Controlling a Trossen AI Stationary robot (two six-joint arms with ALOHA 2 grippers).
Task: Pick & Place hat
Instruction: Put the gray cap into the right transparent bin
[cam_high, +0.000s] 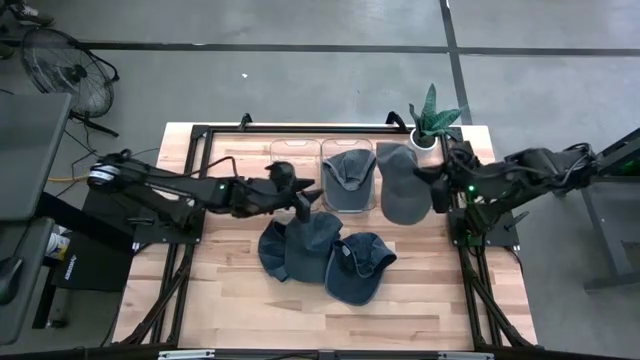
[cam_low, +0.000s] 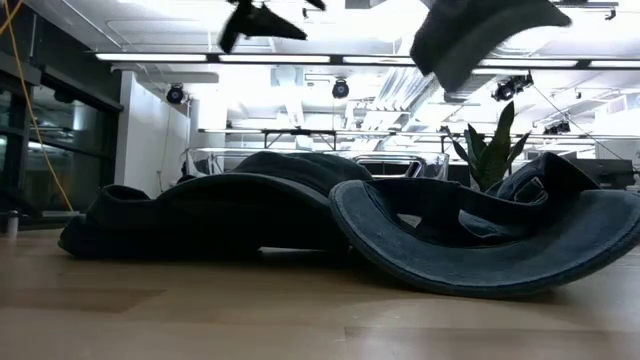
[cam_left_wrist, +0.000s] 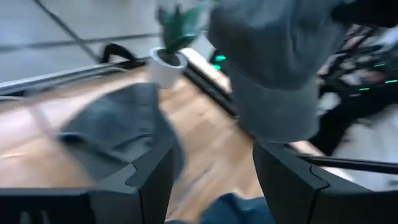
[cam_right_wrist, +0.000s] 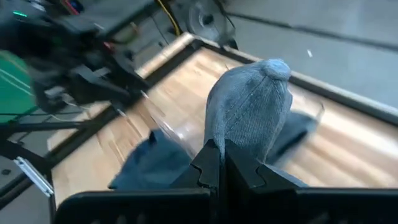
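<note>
1. Right gripper (cam_right_wrist: 222, 163) is clamped on a grey hat (cam_high: 402, 182), fingers pinched tight on the fabric. It holds the hat up off the tabletop (cam_high: 240, 300) near the far right corner, beside the plant (cam_high: 430, 120). My read: it is lifted so it can be carried over to a tray.
2. Left gripper (cam_high: 300, 195) hangs over the middle of the tabletop, fingers (cam_left_wrist: 152, 177) spread, nothing between them. I judge it is moving in to take hold of the lifted hat.
3. Pile of hats (cam_high: 325, 255) lies at the centre of the tabletop, leaning toward the near edge; these look like the stock still to be moved.
4. Clear trays (cam_high: 325, 150) sit along the far edge. One hat (cam_high: 350, 175) already lies in the right tray, so I take the trays as the drop spots.
5. Hard to tell: how many hats are in the pile, since they overlap.
6. Low view shows only the hat's lower part and the left fingers' tips at the top edge. The left wrist view is smeared.
</note>
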